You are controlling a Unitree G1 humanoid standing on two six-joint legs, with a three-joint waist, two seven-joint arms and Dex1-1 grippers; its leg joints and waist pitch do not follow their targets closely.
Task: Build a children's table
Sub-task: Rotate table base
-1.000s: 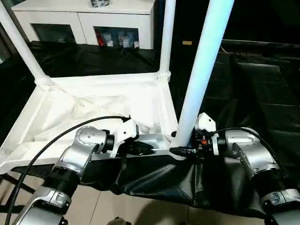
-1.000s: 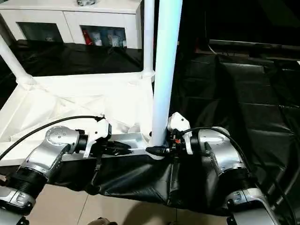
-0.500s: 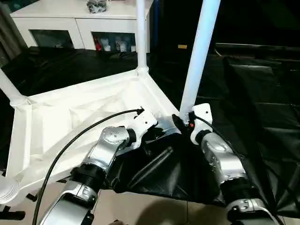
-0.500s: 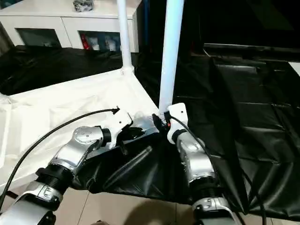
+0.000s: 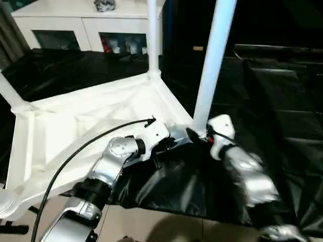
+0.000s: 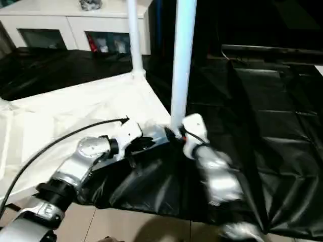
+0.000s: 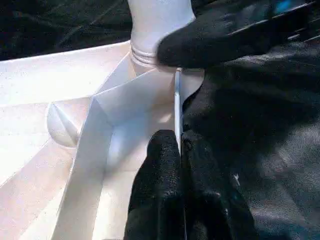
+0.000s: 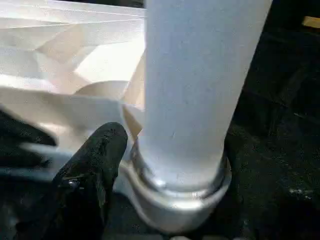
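The left gripper (image 7: 175, 165) is clamped on the thin rim of the tabletop (image 5: 91, 126), beside the near corner socket. The right gripper (image 5: 198, 136) sits at the base of the leg (image 5: 212, 60) there; its grip I cannot tell. The plastic looks light, stiff and smooth, so rim and leg base seem the best holds.
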